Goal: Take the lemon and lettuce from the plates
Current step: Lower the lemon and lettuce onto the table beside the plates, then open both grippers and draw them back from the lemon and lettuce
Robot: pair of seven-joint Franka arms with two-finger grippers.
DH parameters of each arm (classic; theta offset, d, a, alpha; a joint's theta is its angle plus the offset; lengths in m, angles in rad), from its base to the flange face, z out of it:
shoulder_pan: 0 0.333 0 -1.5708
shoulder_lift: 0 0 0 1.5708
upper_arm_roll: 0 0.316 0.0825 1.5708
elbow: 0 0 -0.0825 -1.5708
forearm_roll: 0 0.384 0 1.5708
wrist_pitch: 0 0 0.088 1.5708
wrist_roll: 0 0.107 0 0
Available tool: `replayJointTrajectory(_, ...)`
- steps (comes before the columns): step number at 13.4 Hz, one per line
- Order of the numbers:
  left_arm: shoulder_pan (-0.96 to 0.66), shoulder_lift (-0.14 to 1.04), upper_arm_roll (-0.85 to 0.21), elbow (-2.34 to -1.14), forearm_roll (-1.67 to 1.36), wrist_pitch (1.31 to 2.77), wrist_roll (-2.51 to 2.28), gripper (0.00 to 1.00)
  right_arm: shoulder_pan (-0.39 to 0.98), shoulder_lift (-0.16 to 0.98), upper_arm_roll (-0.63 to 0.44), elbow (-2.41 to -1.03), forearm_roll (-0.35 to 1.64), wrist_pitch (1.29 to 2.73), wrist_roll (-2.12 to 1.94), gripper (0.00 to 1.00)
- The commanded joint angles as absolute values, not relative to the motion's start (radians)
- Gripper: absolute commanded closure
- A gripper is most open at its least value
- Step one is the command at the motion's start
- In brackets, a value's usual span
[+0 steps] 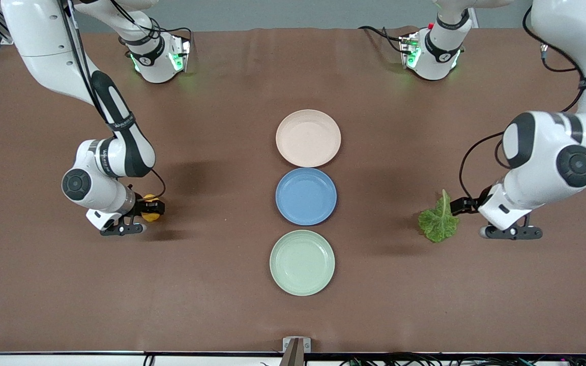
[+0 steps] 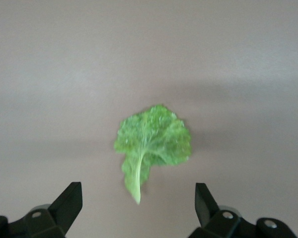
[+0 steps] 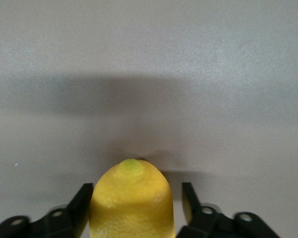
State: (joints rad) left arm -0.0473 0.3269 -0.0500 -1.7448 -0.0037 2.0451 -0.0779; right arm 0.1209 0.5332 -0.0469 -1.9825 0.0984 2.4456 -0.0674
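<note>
Robot lab: two arms (image 1: 115,152), brown-covered table (image 1: 222,284).

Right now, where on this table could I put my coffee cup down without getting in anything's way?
Bare cloth lies between the lemon and the three plates, and between the plates and the lettuce. The beige-pink plate, blue plate and mint green plate are empty. It is crowded around the right gripper and the left gripper.

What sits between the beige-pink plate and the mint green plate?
In the front view, a blue plate lies between the beige-pink plate and the mint green plate, all three empty.
</note>
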Motion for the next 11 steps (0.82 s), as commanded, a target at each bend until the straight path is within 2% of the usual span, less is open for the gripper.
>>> replayJointTrajectory(1,-0.037,0.273,-0.052,-1.676,0.040,1.894,-0.083,0.00,0.084,0.494,-0.031,-1.910,0.117,2.302,-0.084,0.00)
replayJointTrajectory(4,-0.021,0.281,-0.052,-1.508,0.037,1.728,-0.058,0.00,0.054,0.483,-0.037,-1.760,0.095,2.073,-0.087,0.00)
replayJointTrajectory(8,-0.032,0.267,-0.055,-1.451,0.107,1.660,-0.055,0.00,0.015,0.451,-0.043,-1.616,0.025,1.893,-0.081,0.00)
replayJointTrajectory(11,-0.021,0.264,-0.064,-1.376,0.150,1.616,-0.052,0.00,-0.006,0.448,-0.058,-1.464,0.005,1.688,-0.081,0.00)
